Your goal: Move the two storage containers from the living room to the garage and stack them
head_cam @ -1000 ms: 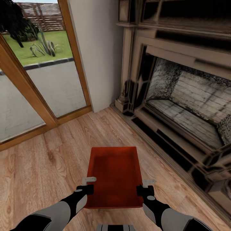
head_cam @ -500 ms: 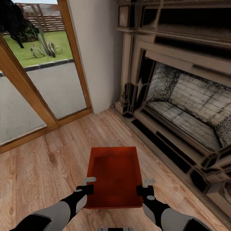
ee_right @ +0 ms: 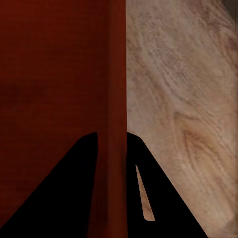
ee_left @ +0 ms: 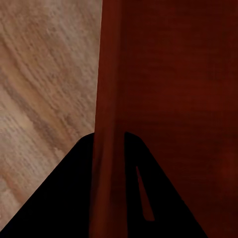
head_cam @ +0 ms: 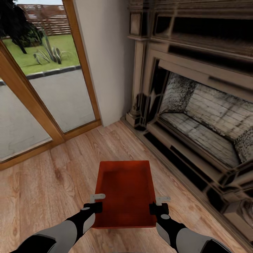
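Living room, head view: one orange-red storage container (head_cam: pixel 125 193) held out in front of the robot's trunk, above the light wood plank floor (head_cam: pixel 45 182), open top up, long axis pointing away from the robot. Interior looks bare.

Left claw (head_cam: pixel 97 199) pinches the container's left wall near the close corner; right claw (head_cam: pixel 160 201) pinches the right wall at the matching spot. In the left wrist view the red wall (ee_left: pixel 110 148) runs between the two dark fingers (ee_left: pixel 64 198), one inside the bin and one outside, with wood floor (ee_left: pixel 44 74) beyond. The right wrist view mirrors this: wall (ee_right: pixel 116 148) clamped between the fingers (ee_right: pixel 64 198), plank floor (ee_right: pixel 183 99) on the outer side.

Surroundings: ornate dark fireplace (head_cam: pixel 196 116) close on the right, pale brick lining inside. White wall section (head_cam: pixel 105 52) ahead. Wood-framed glass door (head_cam: pixel 42 80) on the left, showing pavement, lawn and a spiky plant (head_cam: pixel 49 52) outside.
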`<state>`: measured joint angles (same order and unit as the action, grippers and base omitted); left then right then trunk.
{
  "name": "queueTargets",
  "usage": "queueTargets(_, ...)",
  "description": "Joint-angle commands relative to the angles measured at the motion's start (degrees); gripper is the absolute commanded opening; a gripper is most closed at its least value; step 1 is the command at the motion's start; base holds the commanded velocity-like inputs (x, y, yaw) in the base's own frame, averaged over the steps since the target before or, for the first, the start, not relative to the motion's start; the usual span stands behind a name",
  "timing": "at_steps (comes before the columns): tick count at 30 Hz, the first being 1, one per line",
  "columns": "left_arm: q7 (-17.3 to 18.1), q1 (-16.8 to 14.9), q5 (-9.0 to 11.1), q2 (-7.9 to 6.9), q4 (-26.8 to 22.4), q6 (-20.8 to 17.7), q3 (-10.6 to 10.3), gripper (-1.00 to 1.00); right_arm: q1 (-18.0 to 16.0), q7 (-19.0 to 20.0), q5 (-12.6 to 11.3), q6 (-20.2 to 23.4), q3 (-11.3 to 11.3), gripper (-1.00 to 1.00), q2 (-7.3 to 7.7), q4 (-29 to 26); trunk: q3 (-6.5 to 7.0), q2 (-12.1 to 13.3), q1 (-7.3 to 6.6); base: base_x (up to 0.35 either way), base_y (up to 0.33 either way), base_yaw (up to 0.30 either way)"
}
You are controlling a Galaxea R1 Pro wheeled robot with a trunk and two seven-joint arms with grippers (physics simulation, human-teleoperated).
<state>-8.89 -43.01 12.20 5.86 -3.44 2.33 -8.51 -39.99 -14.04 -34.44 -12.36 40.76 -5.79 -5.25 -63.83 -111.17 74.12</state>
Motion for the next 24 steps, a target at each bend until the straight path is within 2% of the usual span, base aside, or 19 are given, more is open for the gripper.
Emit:
queueTargets(1, -0.16, -0.06, 0.28, 0.03, -0.07, 0.19, 1.48, -1.0, 0.0, 1.03, -0.54, -0.02, 0.99, -1.0, -0.03, -0.02, 0.15, 0.4, -0.23, 0.0, 0.0, 0.0)
queueTargets(24, -0.16, -0.06, 0.28, -0.06, -0.17, 0.21, 1.48, -1.0, 0.0, 0.36, -0.6, -0.24, 0.68, -1.0, -0.1, -0.02, 4.28, 9.63, -5.28, 0.0, 0.0, 0.0)
